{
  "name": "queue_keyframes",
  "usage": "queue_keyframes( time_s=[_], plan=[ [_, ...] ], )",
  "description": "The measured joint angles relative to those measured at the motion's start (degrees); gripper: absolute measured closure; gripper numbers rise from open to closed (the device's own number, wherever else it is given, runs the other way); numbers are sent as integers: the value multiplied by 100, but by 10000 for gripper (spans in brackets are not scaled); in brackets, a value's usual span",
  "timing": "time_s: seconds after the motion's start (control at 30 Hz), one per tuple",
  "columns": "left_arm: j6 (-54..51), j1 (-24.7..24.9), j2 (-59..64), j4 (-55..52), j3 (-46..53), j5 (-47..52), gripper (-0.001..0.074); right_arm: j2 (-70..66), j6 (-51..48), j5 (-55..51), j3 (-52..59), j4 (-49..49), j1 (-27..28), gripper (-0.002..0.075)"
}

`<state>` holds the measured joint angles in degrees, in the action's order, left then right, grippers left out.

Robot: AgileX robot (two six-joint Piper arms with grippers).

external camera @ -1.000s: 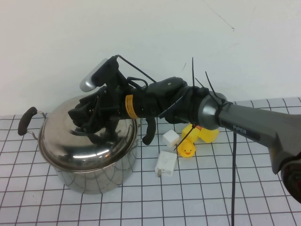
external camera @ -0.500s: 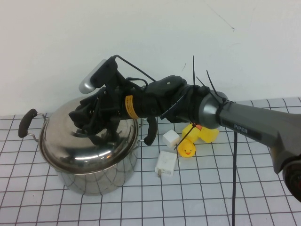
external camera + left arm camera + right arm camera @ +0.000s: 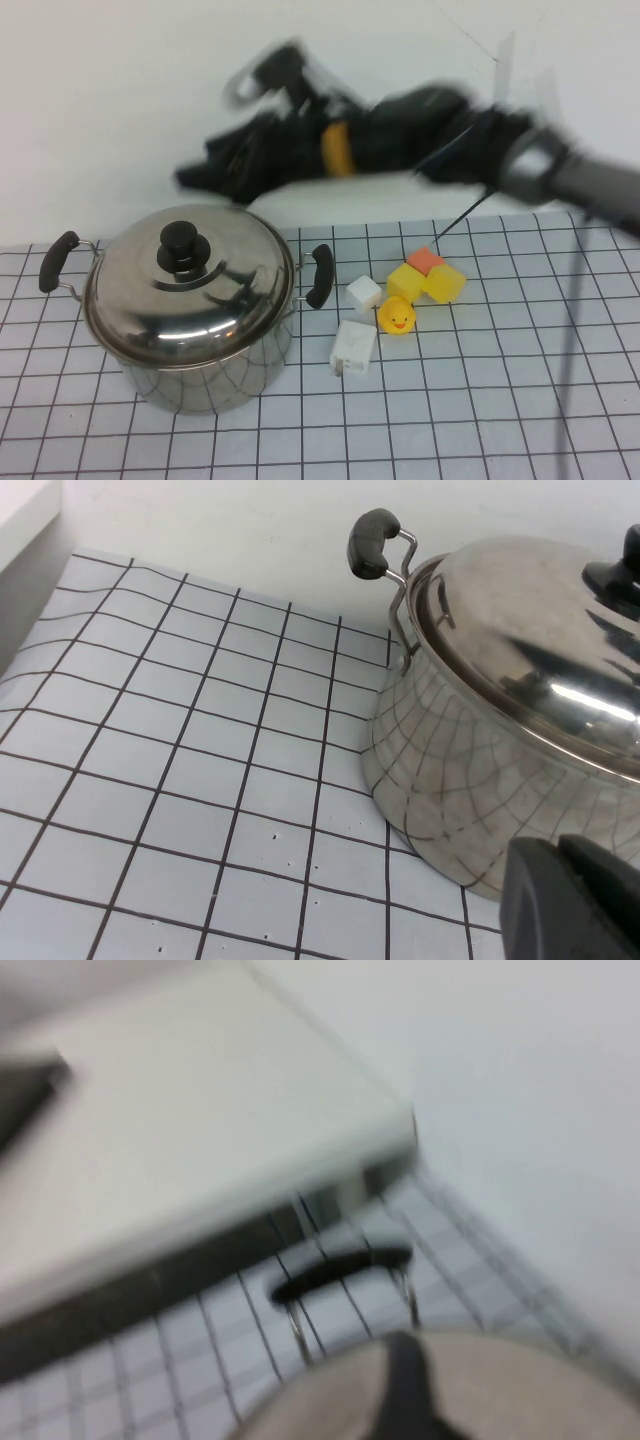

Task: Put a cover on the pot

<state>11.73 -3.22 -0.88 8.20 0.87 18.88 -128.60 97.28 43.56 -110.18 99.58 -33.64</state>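
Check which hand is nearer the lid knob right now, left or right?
Right, as far as the views show. The right hand is lifted above the lid knob, apart from it. The left hand sits low beside the pot wall, out of the high view.

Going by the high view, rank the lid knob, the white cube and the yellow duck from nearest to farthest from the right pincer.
The right pincer hangs above the pot, at its far side.
1. Lid knob, just below it.
2. White cube, right of the pot.
3. Yellow duck, further right and nearer the camera.

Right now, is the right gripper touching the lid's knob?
Apart. The high view shows the right gripper raised clear above the knob; the lid sits on the pot.
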Motion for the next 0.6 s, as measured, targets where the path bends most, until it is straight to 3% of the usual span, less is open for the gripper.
queue_keyframes(
  time_s=[0.2,0.27,0.4,0.6],
  plan=[
    [24,0,0,0,0,0,738,1190,24,2038,0,53,743,627],
    [24,0,0,0,0,0,738,1645,13,2381,50,142,831,679],
    [24,0,0,0,0,0,738,2634,13,2500,406,290,881,710],
    [24,0,0,0,0,0,738,4604,-11,1612,2015,290,1400,716]
  ],
)
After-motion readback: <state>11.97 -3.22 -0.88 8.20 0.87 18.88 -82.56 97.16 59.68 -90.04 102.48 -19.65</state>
